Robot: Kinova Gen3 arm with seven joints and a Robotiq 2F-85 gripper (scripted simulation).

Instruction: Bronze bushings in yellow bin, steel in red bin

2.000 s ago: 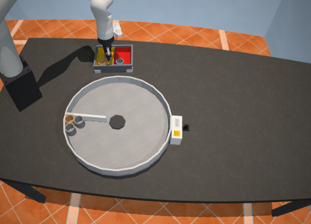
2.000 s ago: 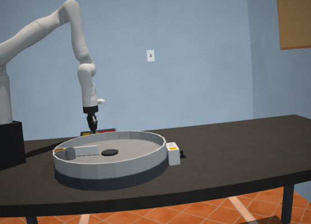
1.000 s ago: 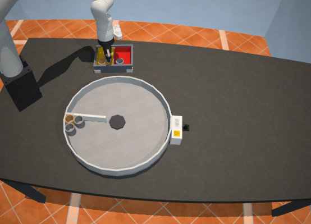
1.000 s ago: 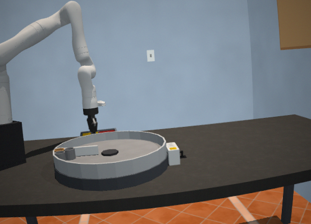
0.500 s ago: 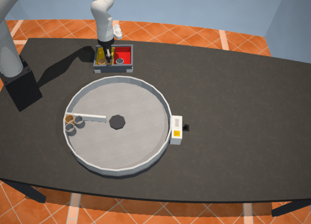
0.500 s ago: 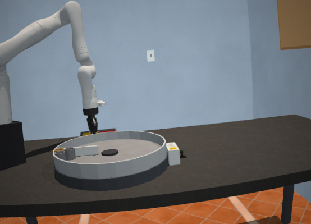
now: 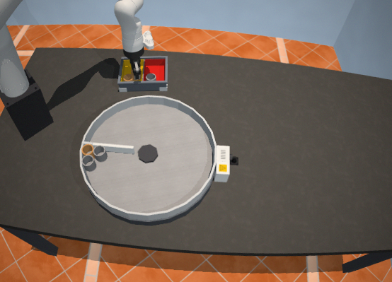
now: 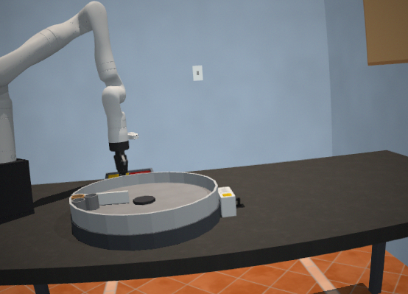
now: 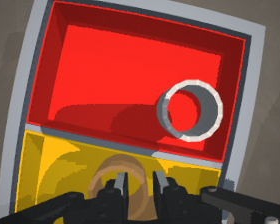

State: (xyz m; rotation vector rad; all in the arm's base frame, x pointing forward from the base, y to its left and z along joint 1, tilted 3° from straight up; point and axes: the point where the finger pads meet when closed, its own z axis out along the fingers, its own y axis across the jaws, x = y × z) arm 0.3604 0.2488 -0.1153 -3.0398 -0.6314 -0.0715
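Observation:
My gripper (image 7: 135,73) (image 8: 121,170) (image 9: 140,185) hangs inside the yellow bin (image 7: 124,70) (image 9: 44,169), with its fingers slightly apart. A bronze bushing (image 7: 127,77) (image 9: 110,175) lies in the yellow bin under the fingers, and its wall passes between the fingertips with a small gap on each side. A steel bushing (image 7: 151,77) (image 9: 189,111) lies in the red bin (image 7: 160,66) (image 9: 111,63). On the turntable (image 7: 198,115) (image 8: 147,216), one bronze bushing (image 7: 87,149) (image 8: 78,197) and two steel bushings (image 7: 100,151) (image 7: 88,161) sit together at the left rim.
A white bar (image 7: 113,148) reaches from the turntable's left rim toward the dark hub (image 7: 148,153), just behind the bushings. A white control box (image 7: 222,163) stands at the turntable's right side. The arm's black base (image 7: 25,108) stands at the table's left.

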